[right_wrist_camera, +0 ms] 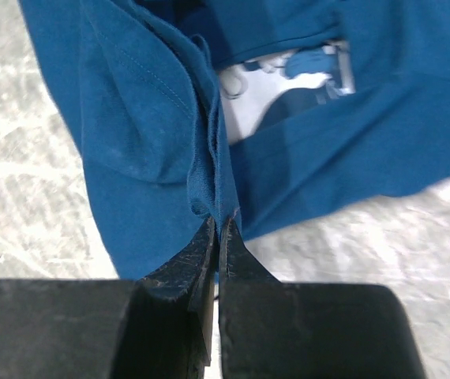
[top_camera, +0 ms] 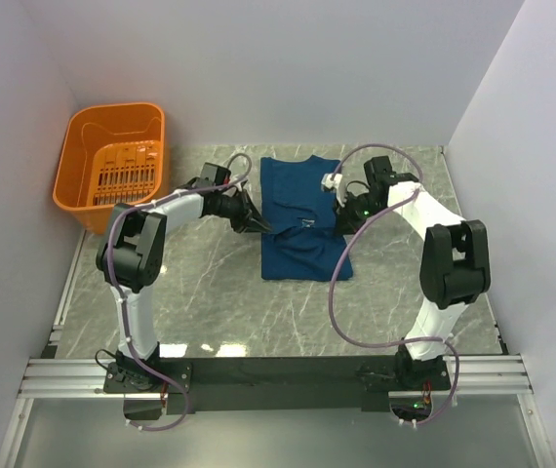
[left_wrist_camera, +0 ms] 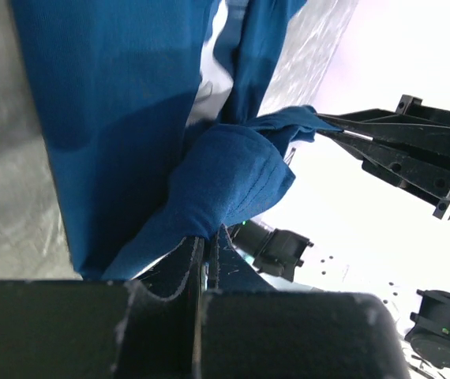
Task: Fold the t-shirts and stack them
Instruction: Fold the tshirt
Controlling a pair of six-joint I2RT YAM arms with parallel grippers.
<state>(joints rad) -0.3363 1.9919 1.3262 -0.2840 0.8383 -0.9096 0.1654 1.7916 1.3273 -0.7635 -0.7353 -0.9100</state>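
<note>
A dark navy t-shirt [top_camera: 302, 219] lies partly folded on the marble table, its collar end toward the back wall. A strip of its white print [right_wrist_camera: 276, 95] shows between folds. My left gripper [top_camera: 261, 226] is shut on the shirt's left edge, a bunched fold of cloth [left_wrist_camera: 225, 185] pinched at the fingertips. My right gripper [top_camera: 337, 207] is shut on the shirt's right edge, a ridge of fabric [right_wrist_camera: 209, 181] rising from its tips. In the left wrist view the right gripper [left_wrist_camera: 335, 126] pulls a corner of cloth taut. Both hold the cloth slightly above the table.
An orange plastic basket [top_camera: 91, 205] stands at the back left against the wall. Grey walls close the table at the back and both sides. Bare marble [top_camera: 288, 312] lies between the shirt and the arm bases.
</note>
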